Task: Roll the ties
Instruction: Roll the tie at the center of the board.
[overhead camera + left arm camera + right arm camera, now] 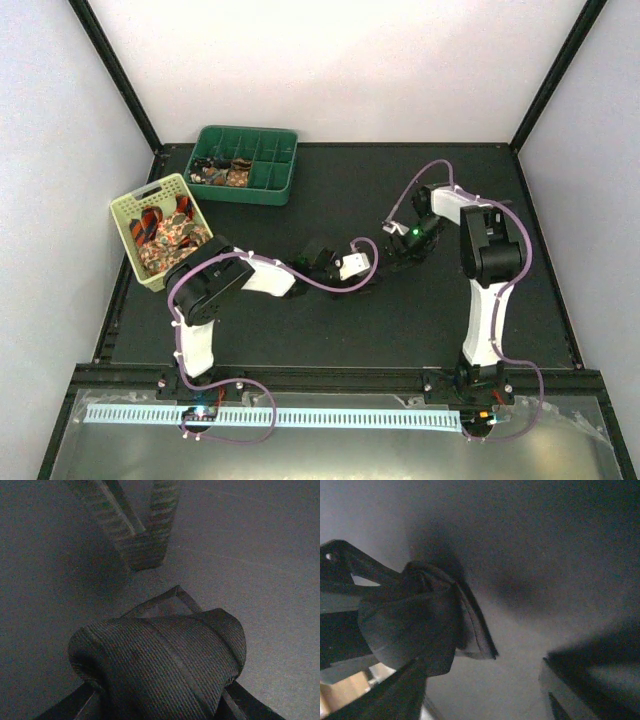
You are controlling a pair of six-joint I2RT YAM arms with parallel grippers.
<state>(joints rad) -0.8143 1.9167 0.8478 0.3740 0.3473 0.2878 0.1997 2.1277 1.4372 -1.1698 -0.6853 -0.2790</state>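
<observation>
A very dark tie [160, 665], rolled into a bundle, sits between my left gripper's [162, 705] fingers, which are shut on it just above the black mat. A loose end [172, 602] sticks out in front of the roll. In the top view the left gripper [379, 265] is at the table's middle, tip to tip with my right gripper [402, 250]. The right gripper [490, 690] is open and empty, with the dark roll [412, 622] close to its left finger. Its ribbed fingers [145, 535] stand just beyond the roll in the left wrist view.
A light green basket [128, 215] at the left holds orange-and-black striped and floral ties [165, 232]. A dark green compartment tray [270, 170] at the back left has rolled ties [222, 176] in its near-left cells. Purple cables [300, 282] loop along both arms.
</observation>
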